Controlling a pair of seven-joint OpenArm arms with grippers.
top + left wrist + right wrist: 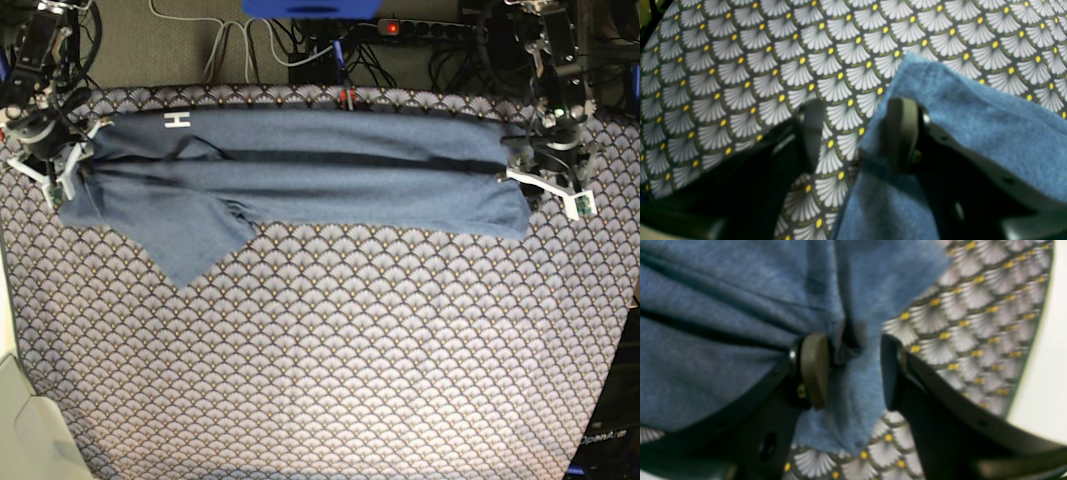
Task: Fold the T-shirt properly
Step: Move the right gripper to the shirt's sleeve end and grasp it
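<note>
T-shirt [330, 185]: long folded band on tablecloth [330, 350] | left hand [853, 133]: spread | right hand [853, 370]: spread, cloth between, seemingly loose

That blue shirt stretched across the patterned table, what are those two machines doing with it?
Two robot arms are folding a slate-blue T-shirt on a scallop-patterned tablecloth. The shirt lies folded lengthwise into a long band across the far side, one sleeve poking out toward the near side. The left gripper and right gripper sit at opposite ends, jaws parted. Cloth lies between the right gripper's jaws; the left one's straddle the shirt's edge.
</note>
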